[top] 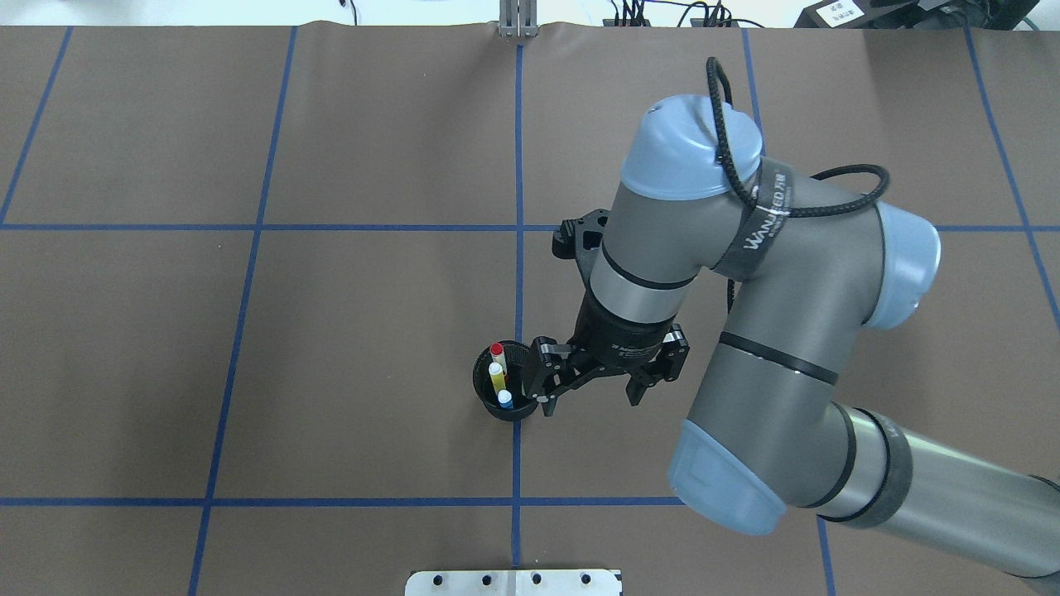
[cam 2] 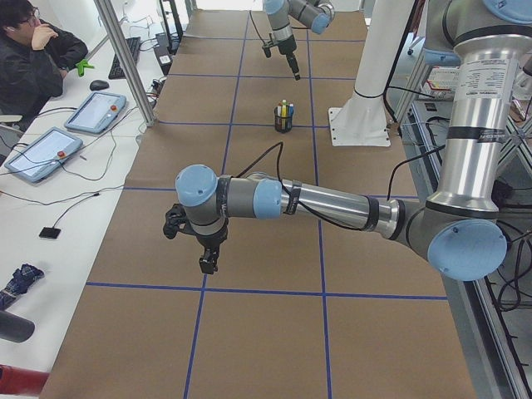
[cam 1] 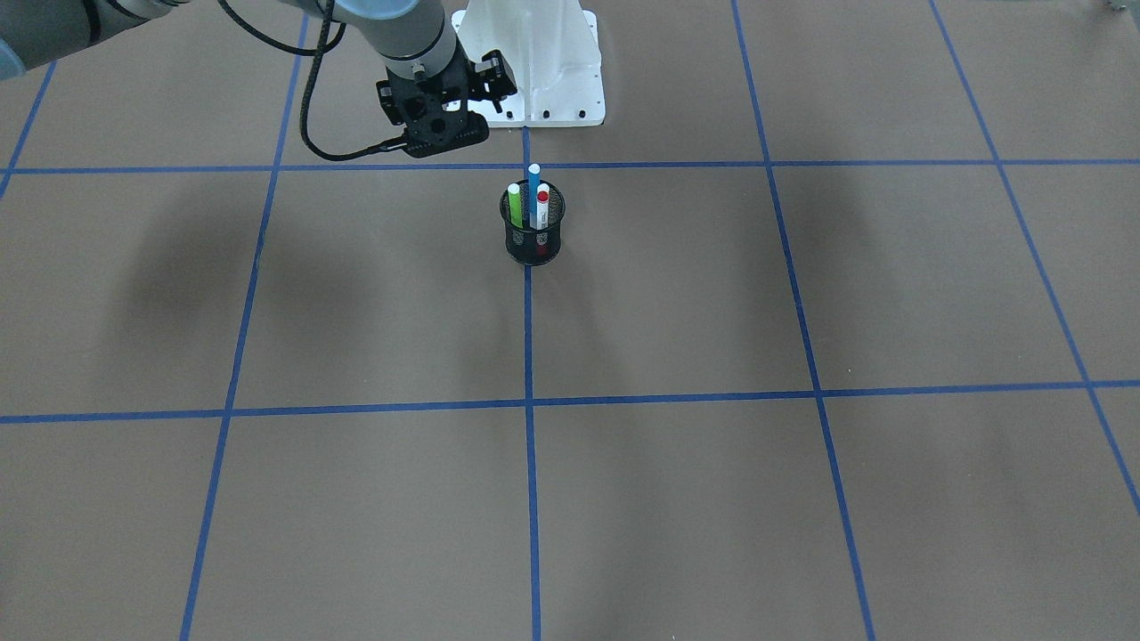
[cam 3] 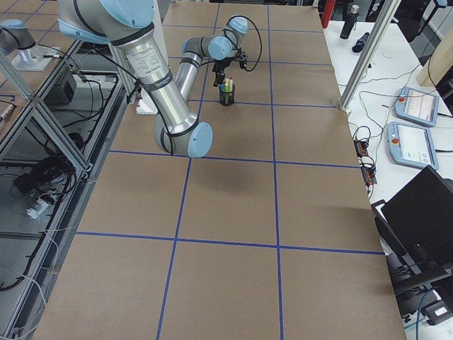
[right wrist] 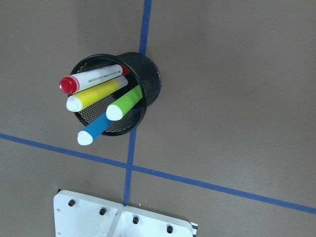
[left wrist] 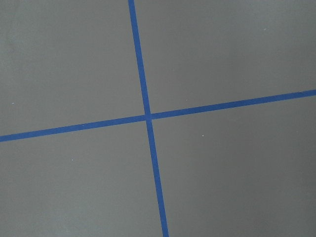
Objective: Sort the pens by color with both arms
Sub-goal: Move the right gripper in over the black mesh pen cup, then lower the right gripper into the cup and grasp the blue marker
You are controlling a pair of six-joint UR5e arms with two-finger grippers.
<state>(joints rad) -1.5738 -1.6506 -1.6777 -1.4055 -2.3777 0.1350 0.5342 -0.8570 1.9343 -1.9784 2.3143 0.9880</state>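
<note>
Pens (right wrist: 106, 91) are held upright in a black mesh cup (right wrist: 152, 79), four in all; in the right wrist view a white pen with a red cap (right wrist: 96, 78), a yellow pen (right wrist: 98, 96), a green pen (right wrist: 127, 101) and a blue pen (right wrist: 98, 129) are seen side by side, all leaned toward the same side of the rim. The cup is set on a blue tape line (cam 1: 529, 338) of the brown surface (cam 1: 712, 294), just in front of the crossing nearest the white base plate (cam 1: 543, 80).

The right hand (top: 588, 403) is hung above the surface just beside the cup; its fingers are spread apart and nothing is gripped between them; in the overhead view one fingertip (top: 542, 404) is seen against the cup's rim, though whether the rim is touched cannot be told from that angle.

The left arm (cam 2: 332, 204) is stretched low over the surface, well apart from the cup, with the left hand (cam 2: 205, 259) pointed downward; that hand is shown only in the side view, so whether it is open or closed cannot be told; in the left wrist view only a crossing of tape lines is shown.

A seated person (cam 2: 33, 50) is seen at a side desk beyond the surface's edge, with two tablets (cam 2: 96, 112) laid out nearby.
</note>
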